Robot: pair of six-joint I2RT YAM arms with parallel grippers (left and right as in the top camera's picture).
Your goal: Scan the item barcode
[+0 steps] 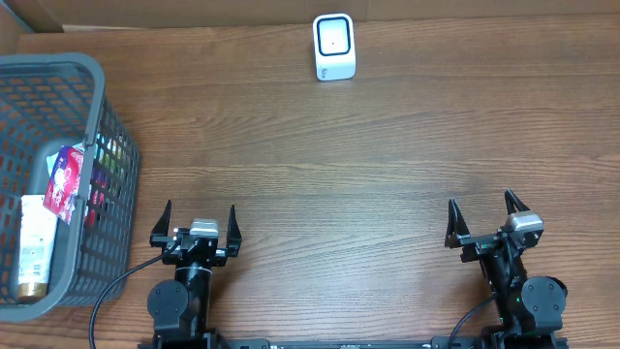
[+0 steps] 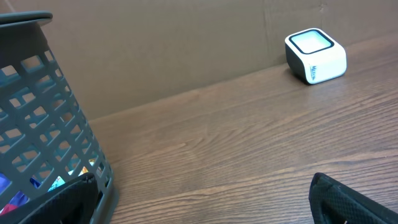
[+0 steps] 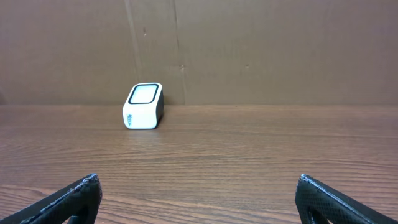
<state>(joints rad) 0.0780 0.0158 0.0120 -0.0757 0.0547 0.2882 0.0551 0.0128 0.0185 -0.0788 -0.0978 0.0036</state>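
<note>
A white barcode scanner [image 1: 334,47] with a pale, dark-rimmed window stands at the far middle of the wooden table; it also shows in the left wrist view as the scanner [image 2: 315,56] and in the right wrist view as the scanner [image 3: 143,106]. Items lie in the grey basket [image 1: 102,87] at the left: a red and purple packet [image 1: 64,181] and a white tube [image 1: 35,246]. My left gripper [image 1: 197,225] is open near the front edge, just right of the basket, holding nothing. My right gripper [image 1: 487,218] is open at the front right, also with nothing in it.
The basket wall [image 2: 43,118] fills the left of the left wrist view, close to my left finger. A brown cardboard wall [image 3: 249,50] runs along the table's far edge behind the scanner. Bare wood lies between both grippers and the scanner.
</note>
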